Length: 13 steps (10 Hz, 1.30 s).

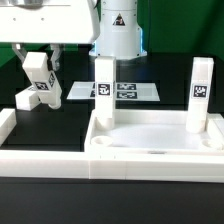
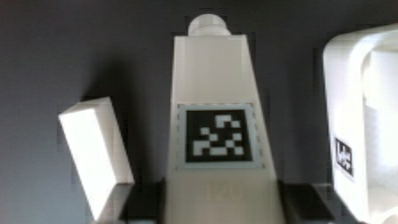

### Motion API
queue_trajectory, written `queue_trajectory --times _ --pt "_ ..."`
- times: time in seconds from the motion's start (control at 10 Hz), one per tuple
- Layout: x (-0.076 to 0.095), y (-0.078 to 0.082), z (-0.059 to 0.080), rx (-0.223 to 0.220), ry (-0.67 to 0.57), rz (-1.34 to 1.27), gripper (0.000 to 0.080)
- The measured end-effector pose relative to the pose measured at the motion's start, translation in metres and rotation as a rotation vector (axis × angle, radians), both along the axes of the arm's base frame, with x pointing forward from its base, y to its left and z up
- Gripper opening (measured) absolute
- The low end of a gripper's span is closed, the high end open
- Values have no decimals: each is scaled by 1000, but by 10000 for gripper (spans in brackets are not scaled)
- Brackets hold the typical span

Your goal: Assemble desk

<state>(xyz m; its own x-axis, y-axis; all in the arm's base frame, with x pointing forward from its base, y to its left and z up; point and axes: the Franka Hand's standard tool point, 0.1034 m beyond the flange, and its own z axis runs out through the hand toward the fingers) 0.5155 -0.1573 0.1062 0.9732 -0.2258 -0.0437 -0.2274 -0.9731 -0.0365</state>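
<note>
Our gripper (image 1: 37, 60) hangs over the dark table (image 1: 70, 125) on the exterior view's left. Its jaws are narrowed onto a short white leg, the held leg (image 1: 38, 70), which we see clamped between the two fingers (image 2: 121, 200) in the wrist view. There the held leg runs straight out from the jaws, its black-and-white tag faces the camera, and a small rounded peg shows at its far end. Whether that end touches the table we cannot tell. Just beside it a loose leg (image 1: 28, 98) lies flat on the table, apart from the held one. We see the desk top (image 1: 150, 148) at the front of the exterior view, toward its right, well apart from the gripper. Two legs stand upright on the desk top, the first standing leg (image 1: 104, 85) at its corner nearer the gripper and the second standing leg (image 1: 200, 92) at the far side on the exterior view's right, each with a tag facing us. Behind the first standing leg the marker board (image 1: 125, 92) lies flat on the table. A white border rail (image 1: 40, 160) runs along the front and turns up the exterior view's left side. At one edge of the wrist view we see a white part (image 2: 356, 110) with a tag, too blurred for us to name.
</note>
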Motion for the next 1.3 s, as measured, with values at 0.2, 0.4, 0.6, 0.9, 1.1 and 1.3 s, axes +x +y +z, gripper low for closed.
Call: queue_trajectory --times 0.2,0.4,0.6,0.9,1.1,1.3 --pt "2 2 1 -1 -1 3 290" --pt "31 20 17 6 -12 46 290" --pt "54 40 25 3 -47 69 290" --pt "60 33 24 -42 -142 69 290" --pt "67 43 32 -88 -260 76 290" --pt "79 71 41 -81 -293 79 290"
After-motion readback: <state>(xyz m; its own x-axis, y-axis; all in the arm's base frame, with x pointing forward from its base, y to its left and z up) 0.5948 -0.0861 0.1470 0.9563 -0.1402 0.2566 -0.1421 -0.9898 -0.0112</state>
